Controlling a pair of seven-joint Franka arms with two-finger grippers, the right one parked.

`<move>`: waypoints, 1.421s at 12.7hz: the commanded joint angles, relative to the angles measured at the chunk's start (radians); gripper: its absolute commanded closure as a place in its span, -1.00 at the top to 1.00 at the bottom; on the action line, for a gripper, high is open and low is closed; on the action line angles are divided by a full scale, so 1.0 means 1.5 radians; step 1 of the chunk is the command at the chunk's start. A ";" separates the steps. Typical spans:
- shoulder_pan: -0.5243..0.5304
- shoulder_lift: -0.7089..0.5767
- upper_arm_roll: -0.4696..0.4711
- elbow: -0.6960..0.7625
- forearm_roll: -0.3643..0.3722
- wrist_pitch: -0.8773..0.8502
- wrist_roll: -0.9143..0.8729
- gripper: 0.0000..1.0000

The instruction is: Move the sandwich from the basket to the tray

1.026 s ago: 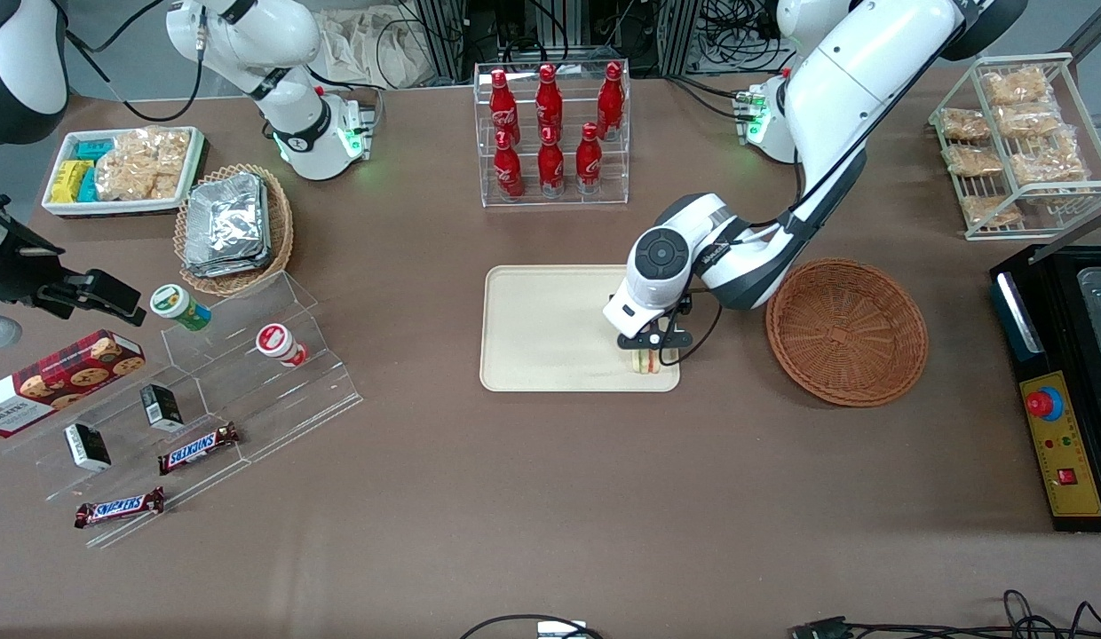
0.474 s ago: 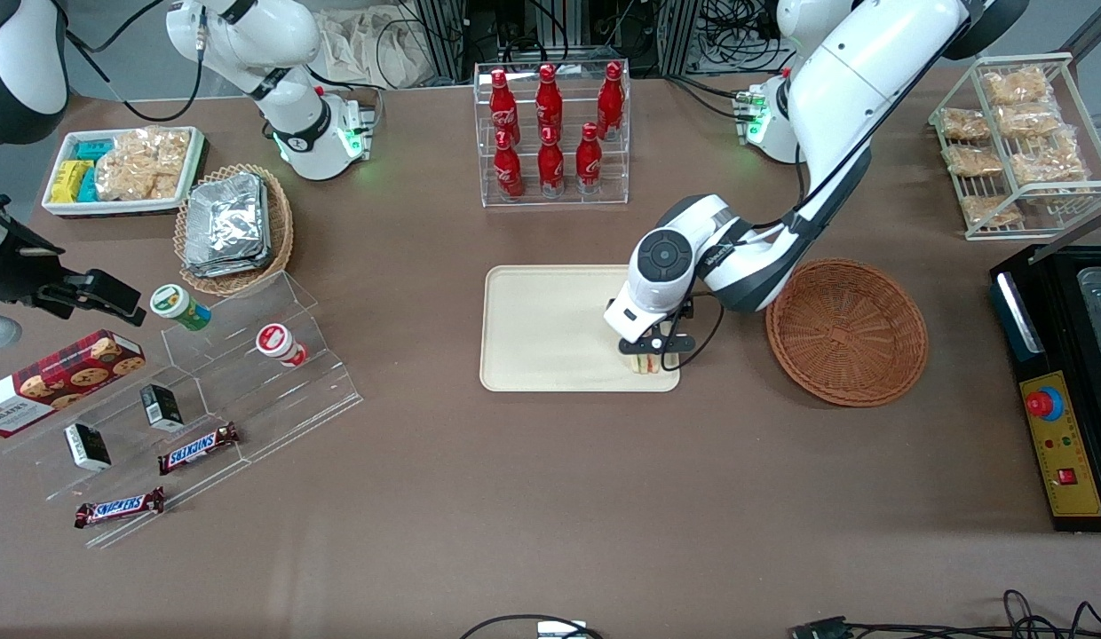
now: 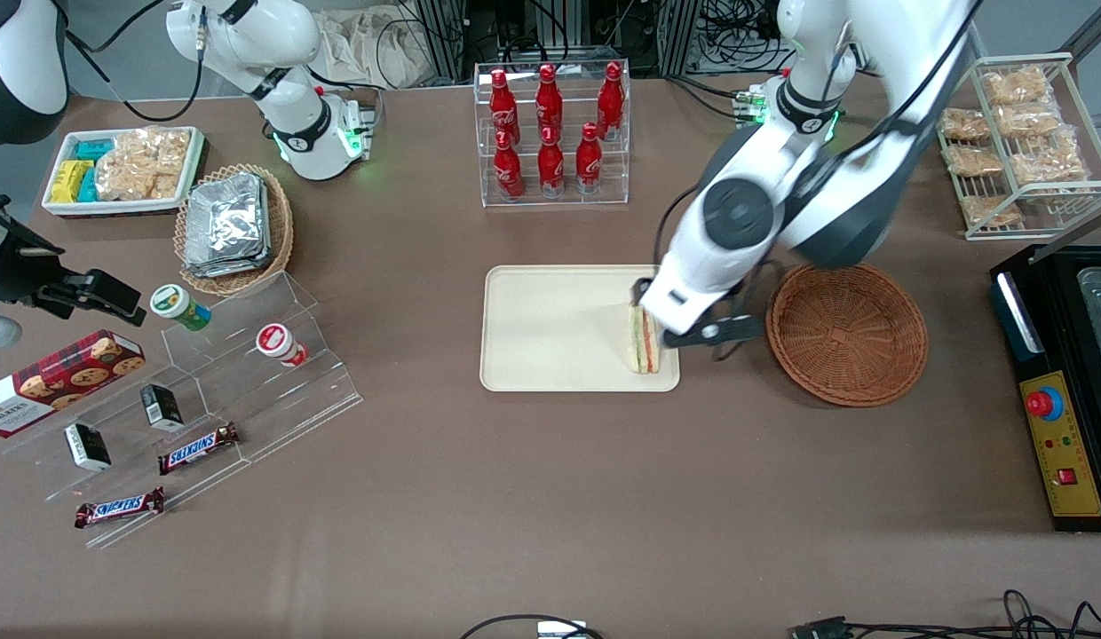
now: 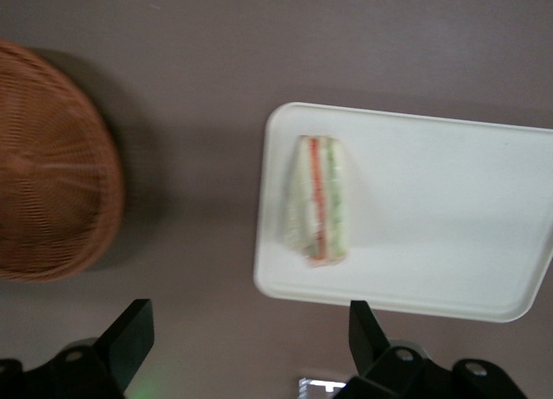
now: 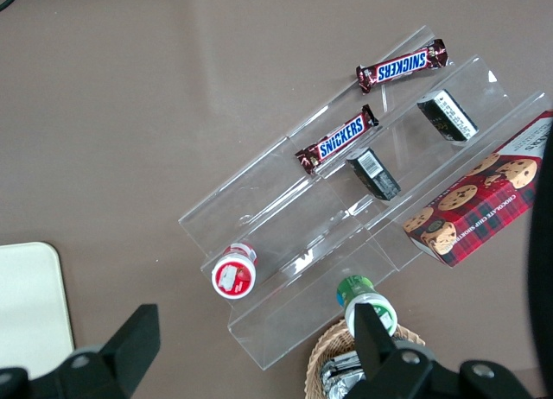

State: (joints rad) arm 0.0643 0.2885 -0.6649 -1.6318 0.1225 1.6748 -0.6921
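Jaws (image 4: 246,351) risen, spread, sandwich (image 3: 643,340) below on tray (image 3: 542,328)

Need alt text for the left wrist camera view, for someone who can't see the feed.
A wrapped sandwich lies on the cream tray, close to the tray end nearest the wicker basket, which sits empty beside the tray on the brown table. The gripper hangs open above them, holding nothing.

1. Your sandwich (image 3: 642,341) (image 4: 318,200) lies on the tray (image 3: 550,328) (image 4: 432,209), at its edge nearest the basket, filling stripes showing.
2. Your basket (image 3: 847,332) (image 4: 47,166) sits on the worktop beside the tray.
3. The pincer (image 3: 693,315) (image 4: 251,347) hangs spread wide above the sandwich, clear of it.
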 commanded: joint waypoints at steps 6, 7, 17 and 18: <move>0.001 -0.232 0.326 -0.099 -0.066 -0.091 0.310 1.00; 0.000 -0.265 0.351 -0.125 -0.066 -0.077 0.320 1.00; -0.023 -0.305 0.379 -0.123 -0.060 -0.036 0.329 1.00; -0.024 -0.301 0.379 -0.119 -0.060 -0.038 0.327 1.00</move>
State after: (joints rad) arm 0.0437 -0.1794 -0.1103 -1.8432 0.0369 1.6277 -0.1994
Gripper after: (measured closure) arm 0.000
